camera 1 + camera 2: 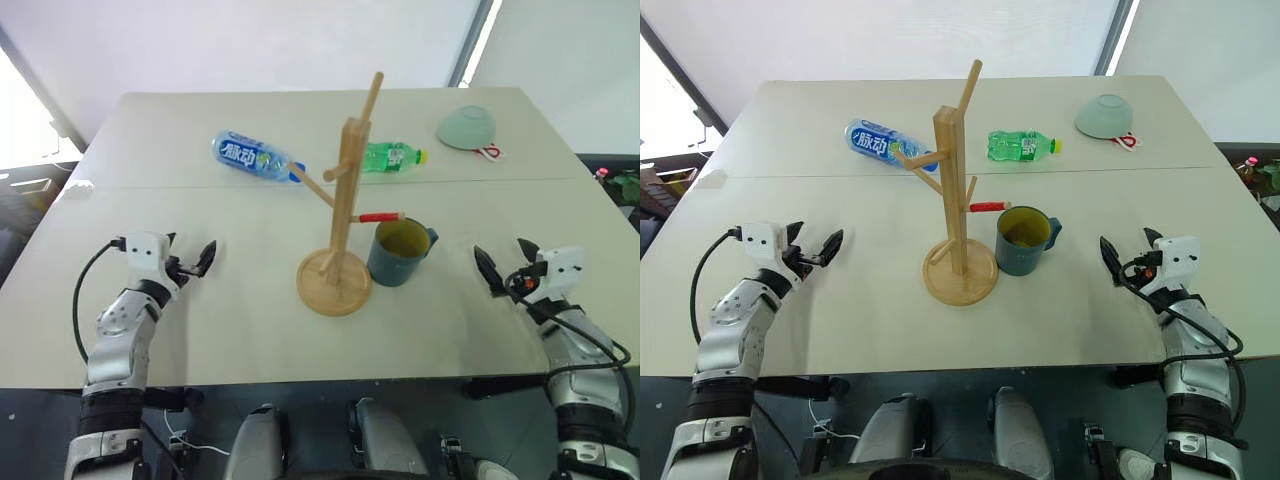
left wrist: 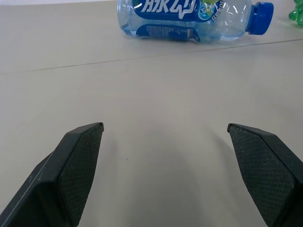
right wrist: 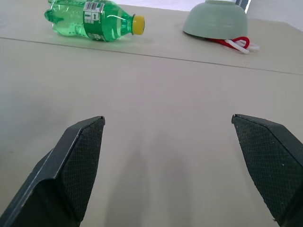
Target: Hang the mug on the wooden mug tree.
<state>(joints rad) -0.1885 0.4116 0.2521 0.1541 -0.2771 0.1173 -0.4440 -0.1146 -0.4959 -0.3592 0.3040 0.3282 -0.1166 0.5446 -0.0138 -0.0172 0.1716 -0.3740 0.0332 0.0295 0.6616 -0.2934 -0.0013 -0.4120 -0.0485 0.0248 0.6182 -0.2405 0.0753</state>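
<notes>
The dark slate-blue mug [image 1: 401, 253] with a yellow-green inside stands upright on the table, its small handle turned to the right. Just left of it rises the wooden mug tree [image 1: 343, 200] on its round disc base, one red-tipped peg reaching over the mug's rim. My left gripper [image 1: 192, 260] hovers open near the table's front left, well away from the tree. My right gripper [image 1: 505, 267] is open at the front right, a short way right of the mug. Both point forward with nothing between the fingers [image 2: 78, 170].
A blue-labelled bottle [image 1: 255, 157] lies behind the tree on the left, and a green bottle [image 1: 393, 157] lies behind it on the right. An upturned pale green bowl [image 1: 466, 127] with a red-and-white item sits at the far right. The table's front edge [image 1: 300, 375] is close to my arms.
</notes>
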